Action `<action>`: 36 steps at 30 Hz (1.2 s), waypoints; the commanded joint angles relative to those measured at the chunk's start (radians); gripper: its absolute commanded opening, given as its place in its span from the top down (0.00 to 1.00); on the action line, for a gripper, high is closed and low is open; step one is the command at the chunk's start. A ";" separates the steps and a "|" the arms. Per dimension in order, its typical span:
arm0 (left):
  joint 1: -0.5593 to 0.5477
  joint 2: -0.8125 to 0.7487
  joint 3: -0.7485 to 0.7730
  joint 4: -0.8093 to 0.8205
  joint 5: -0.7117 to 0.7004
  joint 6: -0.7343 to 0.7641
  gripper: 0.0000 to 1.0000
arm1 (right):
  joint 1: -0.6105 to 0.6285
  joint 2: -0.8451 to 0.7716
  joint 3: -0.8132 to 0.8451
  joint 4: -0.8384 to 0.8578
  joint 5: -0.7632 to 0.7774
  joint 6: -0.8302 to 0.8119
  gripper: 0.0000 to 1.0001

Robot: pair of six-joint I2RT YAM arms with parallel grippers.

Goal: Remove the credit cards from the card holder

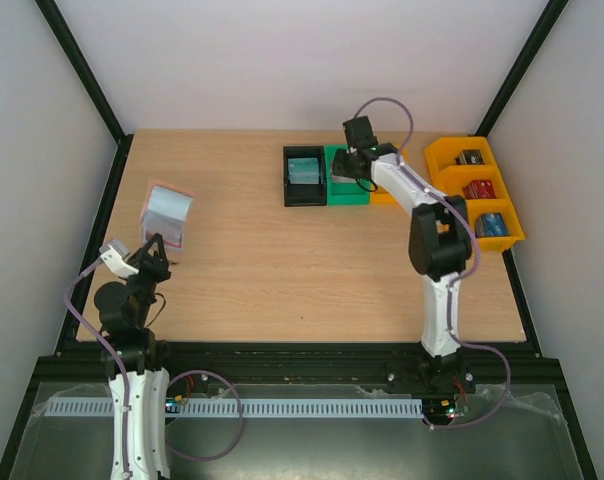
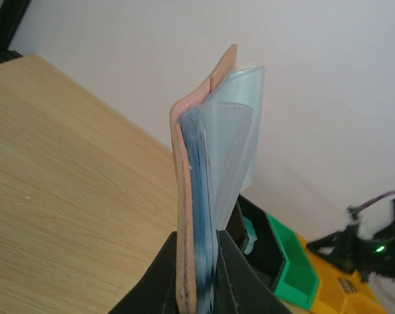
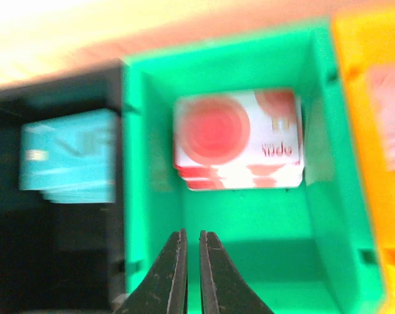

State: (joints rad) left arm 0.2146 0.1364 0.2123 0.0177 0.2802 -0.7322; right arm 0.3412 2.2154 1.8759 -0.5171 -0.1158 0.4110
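My left gripper (image 1: 158,249) is shut on the lower edge of the card holder (image 1: 167,215), holding it upright over the table's left side. In the left wrist view the card holder (image 2: 192,163) stands edge-on: pinkish-tan cover on the left, blue-grey lining and clear sleeves fanning right, pinched at the left gripper (image 2: 201,247). My right gripper (image 1: 350,166) hovers over the green bin (image 1: 348,197); its jaws (image 3: 192,237) are shut with nothing between them. White-and-red credit cards (image 3: 240,137) lie stacked in the green bin (image 3: 250,222). Teal credit cards (image 3: 70,154) lie in the black bin (image 3: 53,255).
The black bin (image 1: 304,196) with the teal cards (image 1: 304,168) sits left of the green one at the back. An orange bin (image 1: 384,195) adjoins the green one. Orange bins (image 1: 438,155) at the far right hold dark, red and blue blocks.
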 commanded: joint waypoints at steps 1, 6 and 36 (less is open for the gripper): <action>0.008 0.011 0.039 0.068 0.117 0.042 0.98 | 0.060 -0.304 -0.131 0.184 0.023 -0.087 0.94; 0.006 0.058 0.097 0.115 0.248 0.061 0.98 | 0.202 -0.500 -0.281 0.338 -0.251 -0.303 0.85; -0.004 0.085 0.334 0.082 0.808 0.313 0.98 | 0.601 -0.657 -0.340 0.351 -0.553 -0.627 0.55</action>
State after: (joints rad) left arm 0.2146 0.2329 0.5098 0.0845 1.0180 -0.4446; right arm 0.9363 1.5993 1.5421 -0.1558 -0.6769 -0.1631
